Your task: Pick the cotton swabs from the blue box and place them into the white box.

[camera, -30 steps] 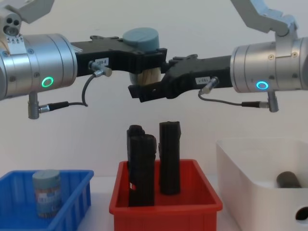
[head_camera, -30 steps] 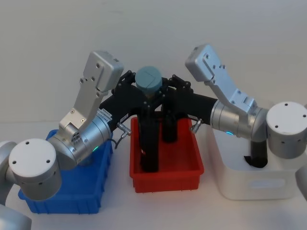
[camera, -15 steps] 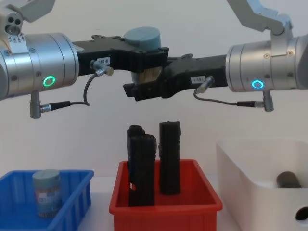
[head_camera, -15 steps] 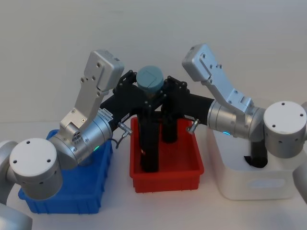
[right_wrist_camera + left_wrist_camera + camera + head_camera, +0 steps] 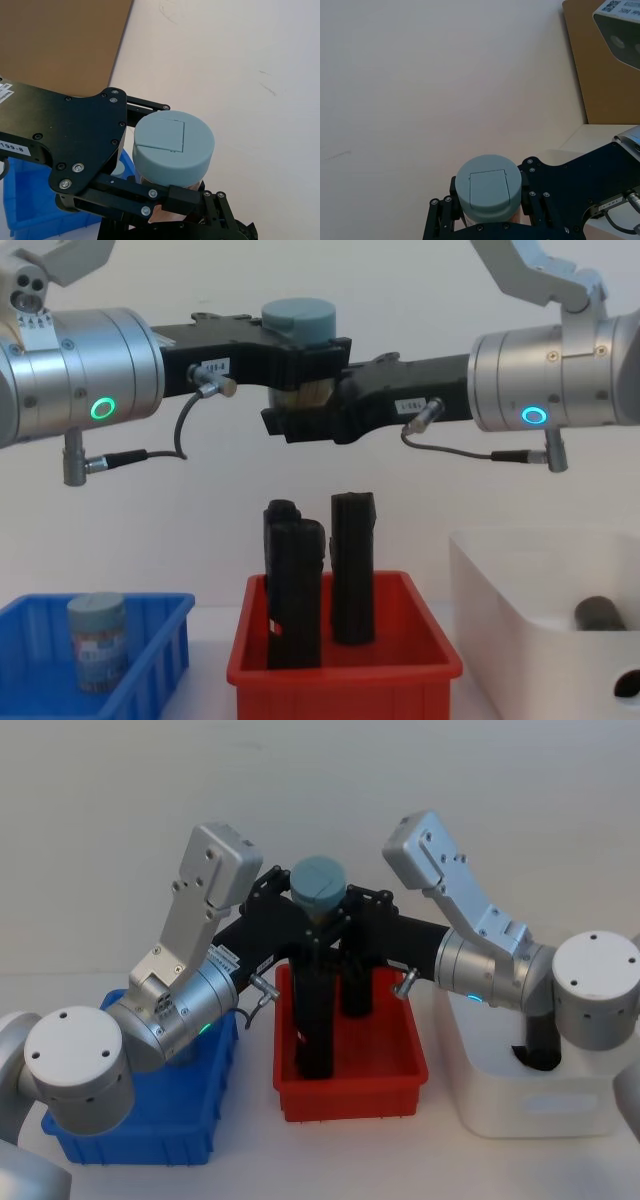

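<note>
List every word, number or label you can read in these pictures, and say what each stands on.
"199-8": white sticker on the left gripper.
Small label on the right gripper: too blurred to read.
Label band on the cotton swab tub in the blue box: too small to read.

Both arms reach in level, high over the middle — wrists facing each other. The left gripper (image 5: 300, 365) is clamped around a tub just under its lid. The right gripper (image 5: 300, 420) meets it from the opposite side, lower down, fingers apparently closed around the same tub — partly hidden.
</note>
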`<state>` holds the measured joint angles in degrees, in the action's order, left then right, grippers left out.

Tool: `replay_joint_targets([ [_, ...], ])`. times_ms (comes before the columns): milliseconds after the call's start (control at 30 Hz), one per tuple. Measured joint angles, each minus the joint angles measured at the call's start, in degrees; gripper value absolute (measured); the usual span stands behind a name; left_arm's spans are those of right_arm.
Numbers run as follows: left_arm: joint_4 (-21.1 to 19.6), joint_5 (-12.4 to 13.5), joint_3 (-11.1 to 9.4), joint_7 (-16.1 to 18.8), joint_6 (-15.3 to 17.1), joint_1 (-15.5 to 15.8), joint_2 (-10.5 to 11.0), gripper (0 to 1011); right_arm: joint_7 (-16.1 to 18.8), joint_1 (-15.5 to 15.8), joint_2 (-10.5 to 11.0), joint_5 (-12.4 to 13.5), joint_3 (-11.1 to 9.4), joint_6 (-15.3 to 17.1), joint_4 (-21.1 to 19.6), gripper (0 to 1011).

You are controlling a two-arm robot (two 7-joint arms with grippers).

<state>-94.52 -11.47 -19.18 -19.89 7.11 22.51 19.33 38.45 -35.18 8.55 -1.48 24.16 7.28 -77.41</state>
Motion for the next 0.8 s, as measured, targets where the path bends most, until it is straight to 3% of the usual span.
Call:
replay_joint_targets([
  [267, 0.03, -0.01, 0.00, 0.02, 0.02, 0.02, -0.02, 666, 0.05, -0.04, -0.03, 0.03, 0.01, 0.01, 0.00, 648],
  [667, 0.05, 0.00, 0.00, 0.07, 0.06, 0.01, -0.02, 1003, 0.17, -0.02, 0.03, 0.09, 0.12, -0.03, -0.01, 648],
  [800, 0.04, 0.00, 0.00, 0.07, 0.05, 0.01, -0.01, 1000, -0.20, 0.26, 0.30, 0.09, 0.06, 0.03, -0.09, 647],
])
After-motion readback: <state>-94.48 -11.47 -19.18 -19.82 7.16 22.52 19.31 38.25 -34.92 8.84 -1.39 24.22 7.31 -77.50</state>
